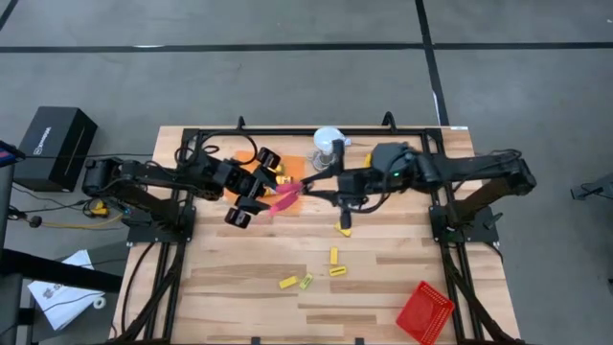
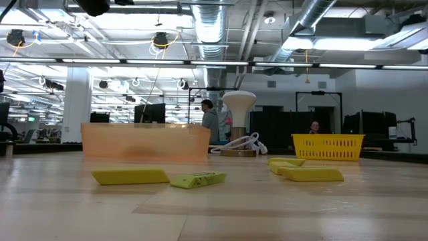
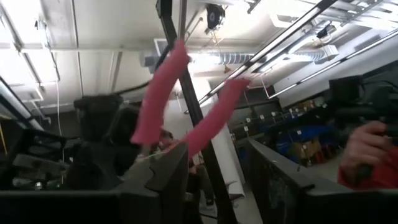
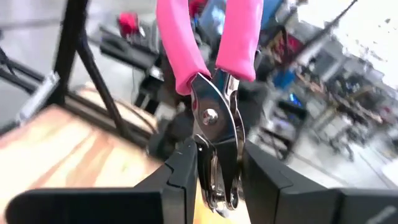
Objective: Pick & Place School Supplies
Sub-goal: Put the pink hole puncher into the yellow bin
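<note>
Where the bench begins on the left, a black box point(image 1: 53, 144) sits off the table point(image 1: 230, 287), beside the left arm's base. Left gripper point(image 1: 261, 196) — raised over the rear left of the table, next to the orange tray point(image 1: 287, 169); in its wrist view its fingers point(image 3: 166, 180) stand well apart with nothing clamped, and the two pink grips rise just ahead of them. Pink-handled cutters point(image 1: 283, 199) — held in the air between the two grippers, handles toward the left arm, metal head toward the right. Right gripper point(image 1: 321, 192) — closed on that metal head, which its wrist view shows pinched between the fingers point(image 4: 180, 177), pink handles pointing away. White domed object point(image 1: 329, 142) — at the table's rear edge, behind the right gripper. Yellow packets — five loose on the wood: one point(image 1: 343, 226) under the right arm, two point(image 1: 334, 256) point(image 1: 338, 271) nearer the front, and two point(image 1: 288, 283) point(image 1: 306, 281) close together at the front centre. Red basket point(image 1: 424, 311) — front right corner. Yellow basket point(image 2: 328, 146) — low view, far right; in the high view only an edge shows from under the right arm.
</note>
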